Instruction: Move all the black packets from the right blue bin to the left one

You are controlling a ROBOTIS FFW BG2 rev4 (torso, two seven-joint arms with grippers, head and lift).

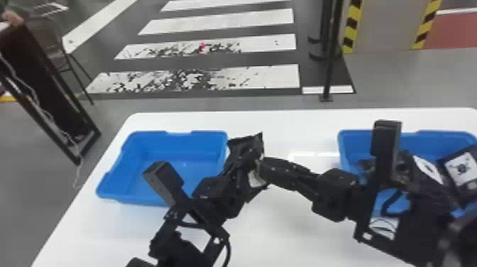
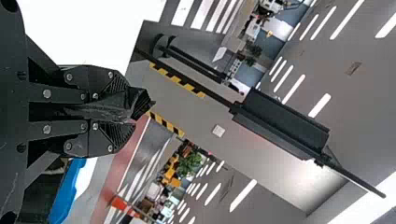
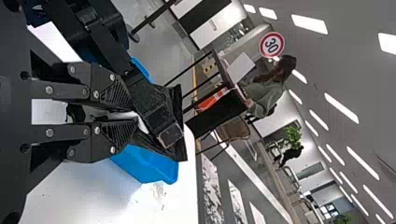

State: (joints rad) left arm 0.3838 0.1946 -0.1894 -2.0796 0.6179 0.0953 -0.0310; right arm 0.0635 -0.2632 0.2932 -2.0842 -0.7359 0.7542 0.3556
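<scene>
Black and bulky, the robot's right arm [image 1: 408, 206] looms at the lower right of the head view, cutting across the right blue bin [image 1: 426, 136] and hiding much of it. Its left arm [image 1: 209, 213] rises from the bottom edge, overlapping the near right corner of the left blue bin [image 1: 184, 165]. Between the bins, the left gripper [image 1: 248, 159] and right gripper [image 1: 262, 169] meet over the table, both with jaws clenched on one black packet [image 1: 256, 178]. Glossy and creased in the left wrist view, that packet shows a whitish patch near the right gripper's fingertips; its dark edge stands out past the left gripper in the right wrist view. More black packets [image 1: 461, 168] with white labels lie in the right bin, one leaning at its right side, partly covered by the arm. Under it all spreads a smooth white table [image 1: 277, 227] with rounded corners. Beyond, white crossing stripes [image 1: 227, 21] mark a gray floor near a black post [image 1: 332, 53], yellow-and-black striped edging [image 1: 351, 26] and a dark panel [image 1: 46, 78] at left.
</scene>
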